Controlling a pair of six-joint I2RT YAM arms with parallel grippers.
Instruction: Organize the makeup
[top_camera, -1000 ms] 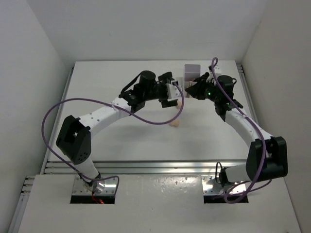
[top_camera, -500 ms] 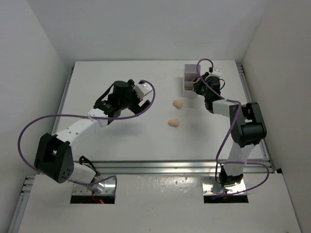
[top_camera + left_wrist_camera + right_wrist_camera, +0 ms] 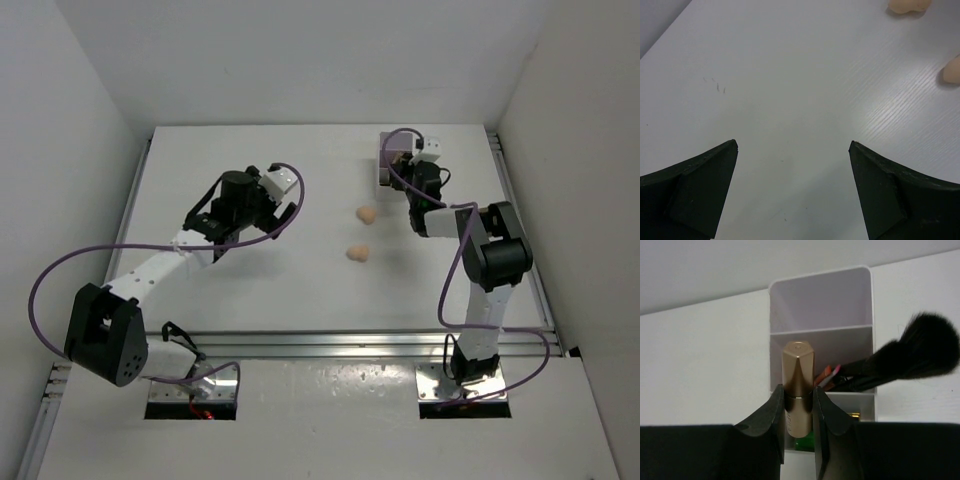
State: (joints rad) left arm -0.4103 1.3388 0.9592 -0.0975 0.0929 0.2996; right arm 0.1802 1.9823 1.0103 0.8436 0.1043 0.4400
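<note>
Left arm (image 3: pixel 160 265) has swung back, jaws spread empty; right jaws, pinching the gold faceted lipstick tube (image 3: pixel 798 371), now reach the white three-compartment box (image 3: pixel 821 295); peach rounded sponges (image 3: pixel 367 214) remain loose.

From high above and behind the arm bases, down over the whole desk (image 3: pixel 300 290) to its far edge. From the left wrist, low and close over bare desk, out between the spread left gripper (image 3: pixel 793 146) toward two peach sponges (image 3: pixel 909 5) clipped at top right, the same pair lying mid-desk from overhead. From the right wrist, very near, facing the white box (image 3: pixel 821 305) at the far edge, past a gold tube (image 3: pixel 798 365) pinched in the right gripper (image 3: pixel 798 392); box also caught overhead.
</note>
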